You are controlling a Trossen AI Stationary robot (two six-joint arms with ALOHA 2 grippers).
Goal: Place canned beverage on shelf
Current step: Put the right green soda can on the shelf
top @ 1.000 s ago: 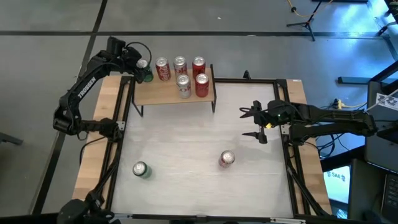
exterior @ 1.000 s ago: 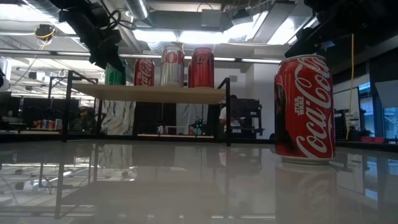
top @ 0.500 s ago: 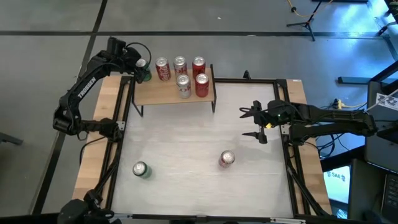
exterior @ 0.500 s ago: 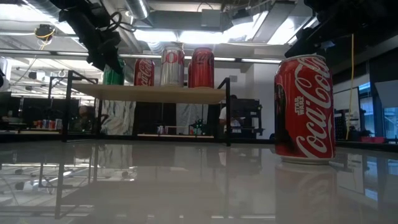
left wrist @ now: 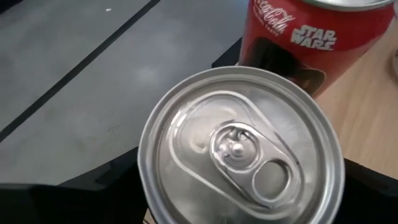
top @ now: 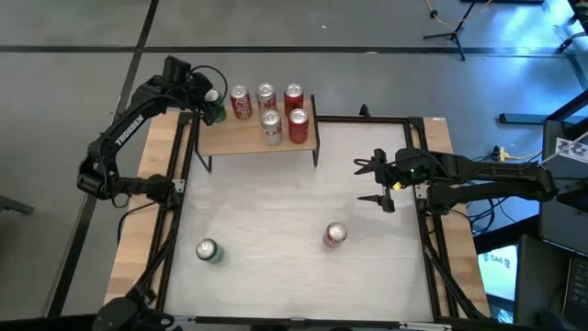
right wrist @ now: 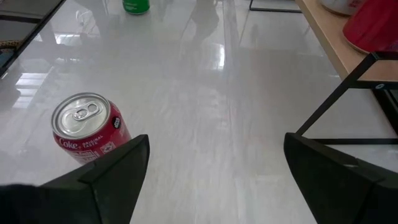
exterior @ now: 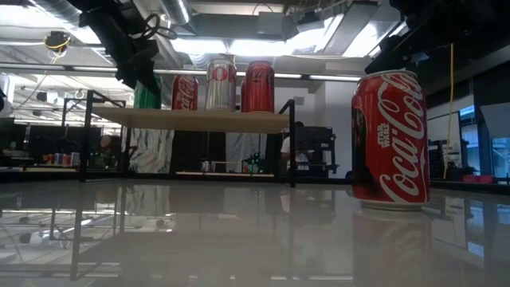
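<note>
With our left gripper (top: 208, 99) upper left, fingers apart round the green can (top: 217, 112) on the shelf (top: 241, 138) corner, a clumsy pullback could tip it off w/ ease.

The left gripper (top: 213, 99), positioned at the left end of the shelf (top: 241, 138) around the green can (top: 218, 113), now sits about where it was a second ago. Its fingers have spread wider around the can's top. The green can now stands upright on the shelf's left end and looks much the same as before in the low view.
</note>
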